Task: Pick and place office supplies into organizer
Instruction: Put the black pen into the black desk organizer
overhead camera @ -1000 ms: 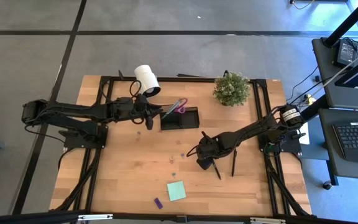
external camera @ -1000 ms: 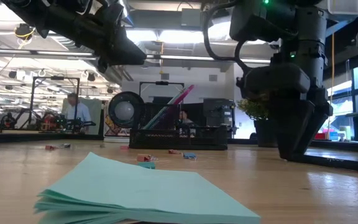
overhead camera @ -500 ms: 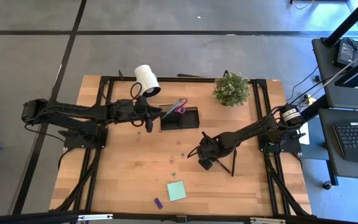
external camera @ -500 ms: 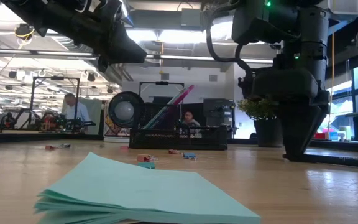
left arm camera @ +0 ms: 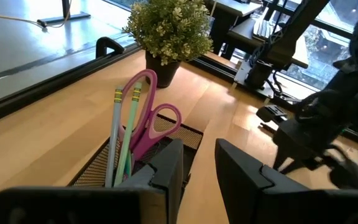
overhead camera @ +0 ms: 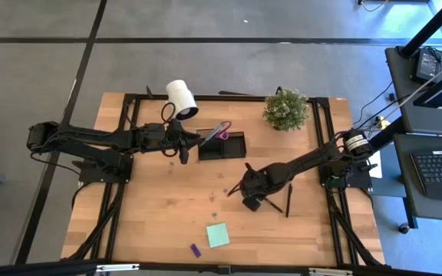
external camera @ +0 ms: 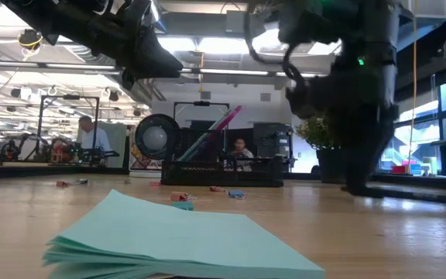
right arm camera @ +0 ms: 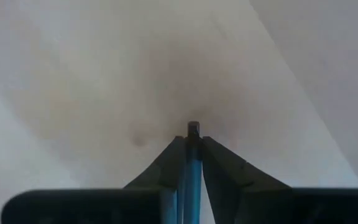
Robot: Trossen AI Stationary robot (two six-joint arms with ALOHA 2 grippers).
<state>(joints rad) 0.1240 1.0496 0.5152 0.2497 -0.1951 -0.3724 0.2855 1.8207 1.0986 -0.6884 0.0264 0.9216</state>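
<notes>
The black organizer point(overhead camera: 232, 147) stands at the far middle of the table. In it lean the purple-handled scissors point(left arm camera: 151, 118) and two pale pens point(left arm camera: 120, 137). My left gripper point(overhead camera: 179, 146) hovers just left of it, open, with nothing between its fingers point(left arm camera: 197, 163). At the right middle my right gripper point(overhead camera: 253, 202) is shut on a black pen point(overhead camera: 276, 207). A second black pen point(overhead camera: 288, 201) lies on the wood beside it. The mint-green sticky pad point(overhead camera: 218, 234) and a tiny purple piece point(overhead camera: 195, 250) lie near the front edge. My right gripper pinches the black pen between its two fingers, which come down from above. In the right wrist view the thin dark shaft point(right arm camera: 193, 155) runs up the slit between the fingers, and its end point(right arm camera: 193, 129) pokes out beyond them. Whether the pen is clear of the table I cannot tell.
A white roll point(overhead camera: 181, 98) lies at the far left of the organizer, and a small green plant point(overhead camera: 285, 110) stands at the far right. Small scraps point(overhead camera: 212, 198) dot the middle of the table. People show in the room beyond, in the low view.
My right gripper has shut and taken hold of the black pen, then shifted slightly toward the table's left. The pen has turned about on the wood and now points more toward the right edge.
</notes>
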